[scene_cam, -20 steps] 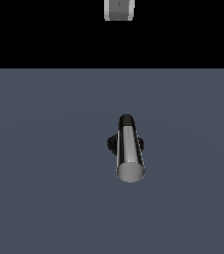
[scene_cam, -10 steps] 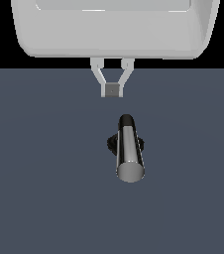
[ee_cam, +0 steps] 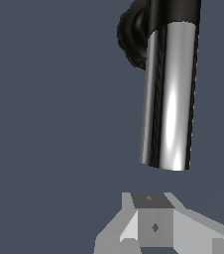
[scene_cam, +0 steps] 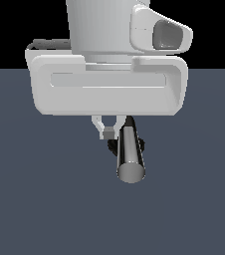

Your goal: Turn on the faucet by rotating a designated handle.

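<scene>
The faucet [scene_cam: 111, 146] is small, with a black ridged base [ee_cam: 132, 37] and a black elbow [ee_cam: 175, 11]. Its handle [scene_cam: 130, 152] is a chrome bar whose flat grey end faces the exterior camera. In the wrist view the handle [ee_cam: 169, 94] runs away from my fingertips, with a small gap to its free end. My gripper [scene_cam: 108, 132] hangs under the big white hand, just to the exterior view's left of the handle. Its fingers meet at the tips and hold nothing. In the wrist view the gripper [ee_cam: 153, 219] shows as one closed grey block.
The dark grey-blue floor [scene_cam: 40, 199] stretches flat all around the faucet. My white hand body [scene_cam: 109, 89] and wrist fill the upper part of the exterior view and hide the rear of the faucet.
My hand has come down from the upper edge of the exterior view, looking smaller as it moves away from the camera. The fingertips now sit beside the handle. The faucet has not moved.
</scene>
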Controlling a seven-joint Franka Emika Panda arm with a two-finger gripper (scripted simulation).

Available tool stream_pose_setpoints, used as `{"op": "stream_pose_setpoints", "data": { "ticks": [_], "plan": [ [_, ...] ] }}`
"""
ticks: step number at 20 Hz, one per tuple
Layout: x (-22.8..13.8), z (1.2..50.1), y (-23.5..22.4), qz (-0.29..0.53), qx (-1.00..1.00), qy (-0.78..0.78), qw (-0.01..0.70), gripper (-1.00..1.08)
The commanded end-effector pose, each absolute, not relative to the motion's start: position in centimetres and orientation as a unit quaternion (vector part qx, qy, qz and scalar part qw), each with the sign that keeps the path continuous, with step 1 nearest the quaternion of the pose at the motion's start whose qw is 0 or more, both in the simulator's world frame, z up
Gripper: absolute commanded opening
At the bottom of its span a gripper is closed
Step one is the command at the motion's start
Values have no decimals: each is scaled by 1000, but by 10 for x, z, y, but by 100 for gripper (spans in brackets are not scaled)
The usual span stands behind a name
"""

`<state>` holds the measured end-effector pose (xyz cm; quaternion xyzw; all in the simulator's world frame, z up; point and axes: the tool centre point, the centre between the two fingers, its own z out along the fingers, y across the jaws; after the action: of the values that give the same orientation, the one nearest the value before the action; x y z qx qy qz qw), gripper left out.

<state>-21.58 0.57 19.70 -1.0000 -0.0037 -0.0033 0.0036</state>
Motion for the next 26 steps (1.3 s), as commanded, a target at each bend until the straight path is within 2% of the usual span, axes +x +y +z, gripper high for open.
{"op": "stream_pose_setpoints", "data": {
  "ticks": [1, 13, 26],
  "plan": [
    [-214, 180, 7, -3, -1000, -6, 3, -100],
    [-204, 120, 12, -1, -1000, -14, 1, -100],
    [-200, 106, 13, 0, -1000, -16, 0, -100]
  ]
}}
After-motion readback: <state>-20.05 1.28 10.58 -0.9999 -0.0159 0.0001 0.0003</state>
